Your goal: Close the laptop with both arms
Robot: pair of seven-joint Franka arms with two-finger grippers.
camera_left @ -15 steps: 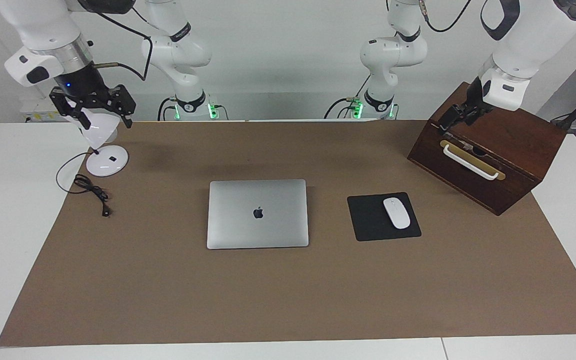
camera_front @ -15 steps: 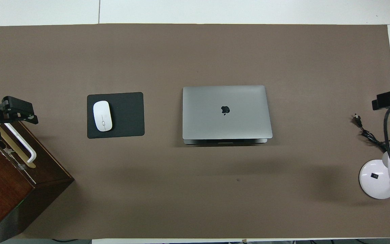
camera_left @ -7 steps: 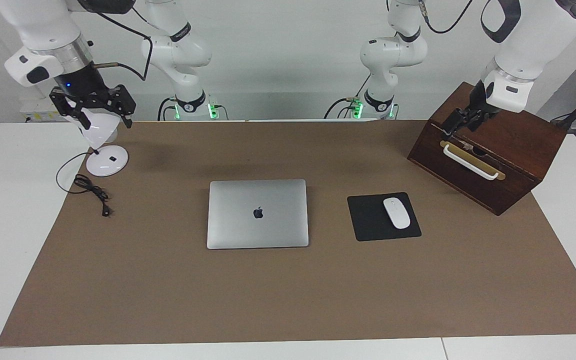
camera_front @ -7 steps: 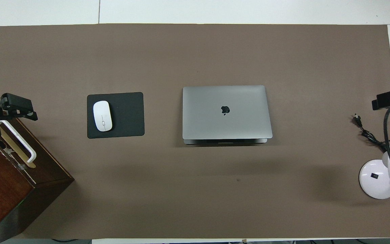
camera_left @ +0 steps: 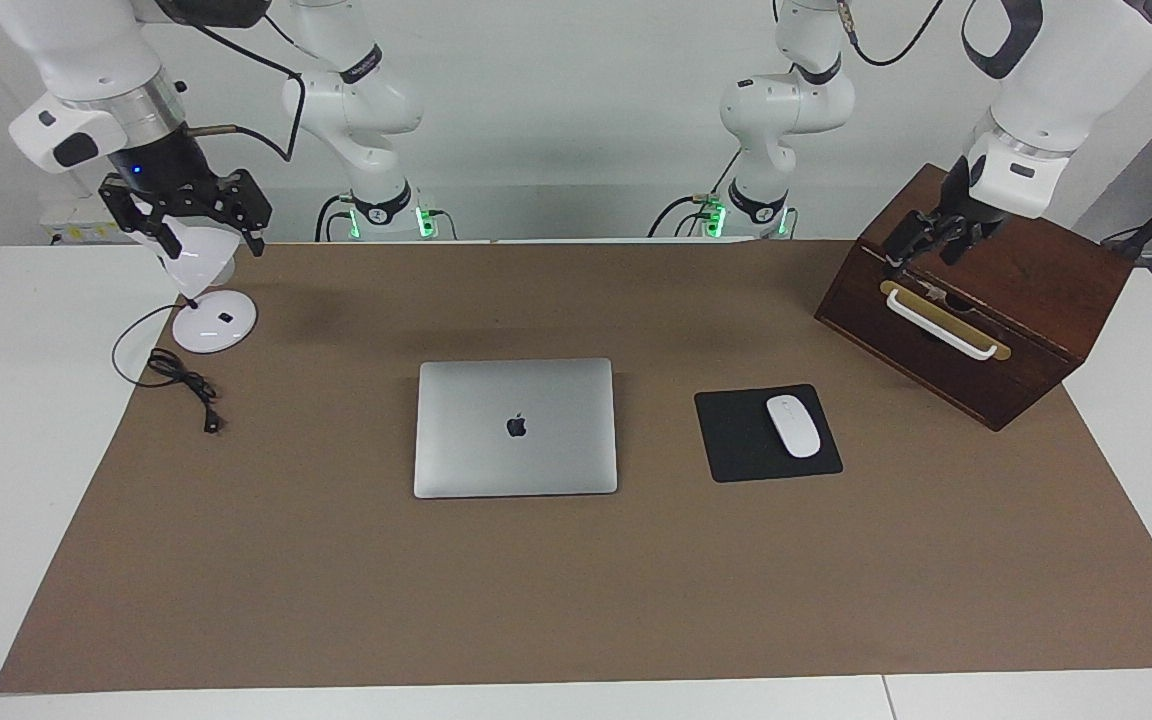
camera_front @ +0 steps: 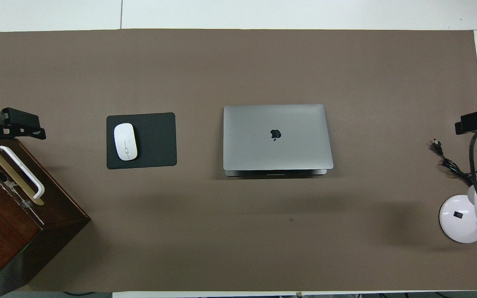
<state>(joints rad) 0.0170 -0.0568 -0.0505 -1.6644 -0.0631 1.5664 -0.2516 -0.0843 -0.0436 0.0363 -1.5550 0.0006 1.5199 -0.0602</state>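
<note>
We judge the laptop (camera_left: pixel 515 427) stiff, slick and scratch-prone, its lid already down; left pincer (camera_left: pixel 921 247) and right pincer (camera_left: pixel 186 210) gape wide, holding nothing.

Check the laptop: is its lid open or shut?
Shut: the laptop lies flat on the mat, logo side up, with neither keyboard nor screen showing.

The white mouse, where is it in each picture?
Facing view: the white mouse lies on the black mouse pad, right of centre.
Overhead view: the white mouse lies on the same pad, left of centre.
Shared landmark: the laptop, lid down, beside the pad.
</note>
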